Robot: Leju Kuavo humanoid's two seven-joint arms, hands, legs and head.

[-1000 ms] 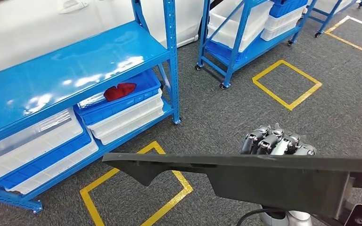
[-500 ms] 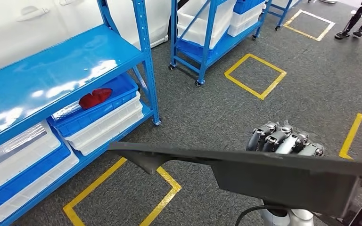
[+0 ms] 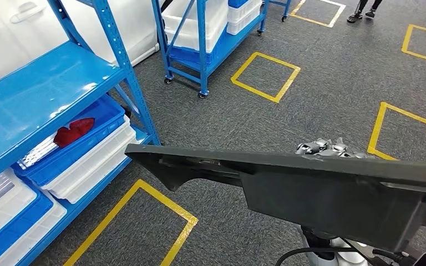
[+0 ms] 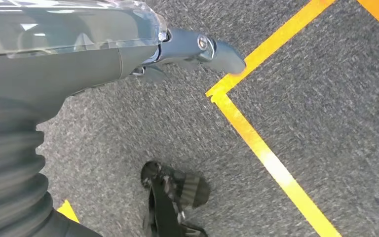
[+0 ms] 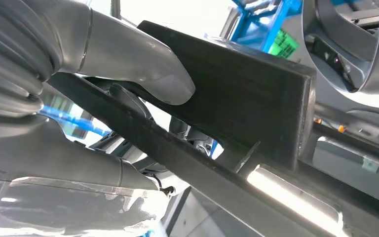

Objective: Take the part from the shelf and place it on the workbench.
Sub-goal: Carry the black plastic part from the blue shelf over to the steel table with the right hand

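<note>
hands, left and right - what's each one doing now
Left hand: open and empty, over the carpet.
Right hand: holding the long dark grey plastic part.

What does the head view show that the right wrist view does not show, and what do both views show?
Only in the head view: the red item in a blue bin on the blue shelf, and yellow floor squares. Only in the right wrist view: the thumb pressing on the dark part. Both show the right hand holding that part.

Grey carpet floor with yellow tape squares. Red item in a blue bin, stacked on white bins, left. A person's feet far right.
</note>
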